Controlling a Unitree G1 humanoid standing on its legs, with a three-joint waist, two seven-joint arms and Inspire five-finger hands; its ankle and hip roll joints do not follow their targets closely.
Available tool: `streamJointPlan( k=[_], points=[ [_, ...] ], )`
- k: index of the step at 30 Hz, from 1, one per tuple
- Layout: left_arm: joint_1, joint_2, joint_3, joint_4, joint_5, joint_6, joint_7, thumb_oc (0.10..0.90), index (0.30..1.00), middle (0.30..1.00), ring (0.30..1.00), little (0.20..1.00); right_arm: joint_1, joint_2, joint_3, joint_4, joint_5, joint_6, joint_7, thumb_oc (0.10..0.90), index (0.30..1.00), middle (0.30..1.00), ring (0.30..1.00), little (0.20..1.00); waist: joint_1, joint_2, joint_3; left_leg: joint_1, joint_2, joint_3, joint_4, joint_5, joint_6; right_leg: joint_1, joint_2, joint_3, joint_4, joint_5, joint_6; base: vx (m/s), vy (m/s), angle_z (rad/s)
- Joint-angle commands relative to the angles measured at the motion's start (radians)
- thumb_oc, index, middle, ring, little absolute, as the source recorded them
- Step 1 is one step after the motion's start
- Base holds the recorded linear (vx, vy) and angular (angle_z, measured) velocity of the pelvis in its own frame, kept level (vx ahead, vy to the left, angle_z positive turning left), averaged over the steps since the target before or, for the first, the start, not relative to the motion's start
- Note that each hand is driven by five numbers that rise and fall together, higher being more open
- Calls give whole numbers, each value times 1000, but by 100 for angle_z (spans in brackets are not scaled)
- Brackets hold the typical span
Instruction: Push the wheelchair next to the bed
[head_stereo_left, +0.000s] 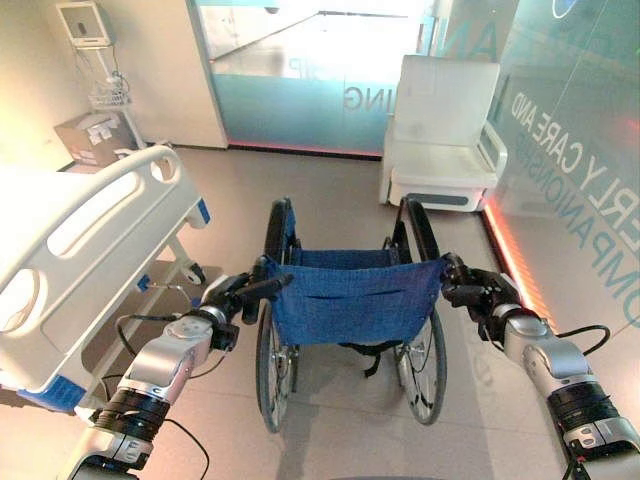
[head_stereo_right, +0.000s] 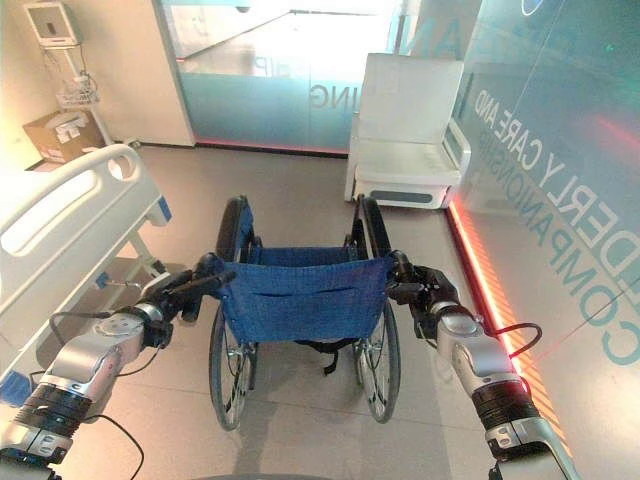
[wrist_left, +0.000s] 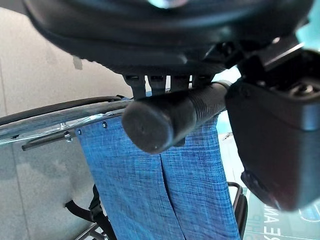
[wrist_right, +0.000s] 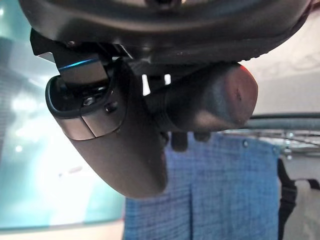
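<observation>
Wheelchair with a blue fabric backrest and black tyres (head_stereo_left: 345, 300) stands mid-floor, its back to the robot, with the white plastic-railed hospital bed (head_stereo_left: 80, 250) off at about nine o'clock, near but with open floor between them. Only one grip looks taken: the left hand (head_stereo_left: 232, 297) is still open at the black rubber push handle (wrist_left: 170, 120) on its side, and the right hand (head_stereo_left: 475, 293) is wrapped round its own dark handle (wrist_right: 210, 102). Holding appears only half done; swinging the chair leftward alongside the bed remains, I'd judge.
</observation>
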Motion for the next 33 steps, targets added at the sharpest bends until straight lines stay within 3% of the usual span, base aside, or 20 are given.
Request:
streamJointPlan(
  k=[1, 6, 10, 16, 26, 28, 29, 30, 31, 33],
  points=[
    [-145, -113, -146, -131, -183, 15, -213, 800, 900, 900, 900, 900, -118, 82, 93, -132, 78, -89, 74, 400, 300, 300, 300, 300, -54, 5, 5, -28, -45, 2, 10, -10, 4, 61, 36, -11, 7, -33, 6, 2, 11, -4],
    [-164, -103, -151, -152, -372, 85, -217, 800, 900, 900, 900, 900, -138, 74, 114, -121, 94, -93, 57, 400, 300, 300, 300, 300, -55, 10, 1, -26, -45, 3, 10, -10, 3, 64, 36, -8, 7, -34, 6, 1, 2, 1],
    [-169, -114, -163, -160, -510, 82, -184, 800, 900, 900, 900, 900, -140, 77, 125, -119, 98, -98, 50, 400, 300, 300, 300, 300, -57, 11, -2, -26, -45, 5, 10, -11, 3, 63, 37, -4, 7, -35, 6, 0, 0, 0],
    [-163, -165, -179, -181, -732, 22, -69, 800, 900, 900, 900, 900, -136, 88, 143, -117, 98, -105, 39, 400, 300, 300, 300, 300, -64, 10, -6, -26, -43, 8, 10, -12, 4, 61, 38, 3, 7, -35, 5, 0, 0, 0],
    [-122, -253, -181, -207, -998, -60, -3, 800, 900, 900, 900, 900, -131, 102, 148, -119, 95, -107, 23, 400, 300, 300, 300, 300, -68, 3, -6, -27, -41, 16, 10, -15, 5, 59, 35, 5, 7, -34, 3, -1, -2, -3],
    [-119, -260, -183, -210, -968, -87, 2, 764, 846, 846, 846, 846, -128, 106, 148, -119, 93, -109, 23, 400, 300, 300, 300, 300, -68, 3, -5, -27, -41, 17, 10, -15, 5, 58, 35, 5, 7, -34, 2, 0, 0, 0],
    [-115, -261, -184, -212, -910, -109, 2, 562, 542, 542, 542, 542, -124, 108, 148, -121, 92, -110, 20, 400, 300, 300, 300, 300, -68, 2, -4, -28, -42, 16, 10, -15, 6, 58, 35, 6, 7, -34, 2, 0, 0, 0],
    [-114, -259, -183, -212, -857, -127, 4, 447, 371, 371, 371, 371, -123, 107, 147, -122, 93, -110, 20, 400, 300, 300, 300, 300, -67, 1, -4, -28, -41, 16, 10, -14, 6, 58, 35, 6, 7, -35, 1, 0, 0, 0],
    [-116, -256, -182, -209, -830, -134, 4, 400, 300, 300, 300, 300, -123, 107, 144, -123, 93, -108, 19, 400, 300, 300, 300, 300, -67, 0, -4, -28, -42, 16, 10, -15, 6, 58, 35, 6, 7, -35, 2, 0, 0, 0],
    [-114, -243, -168, -208, -715, -148, -8, 400, 300, 300, 300, 300, -119, 102, 135, -127, 97, -106, 23, 400, 300, 300, 300, 300, -63, -1, -6, -30, -42, 13, 10, -13, 6, 57, 36, 5, 7, -37, 1, 0, 0, 0]
  ],
)
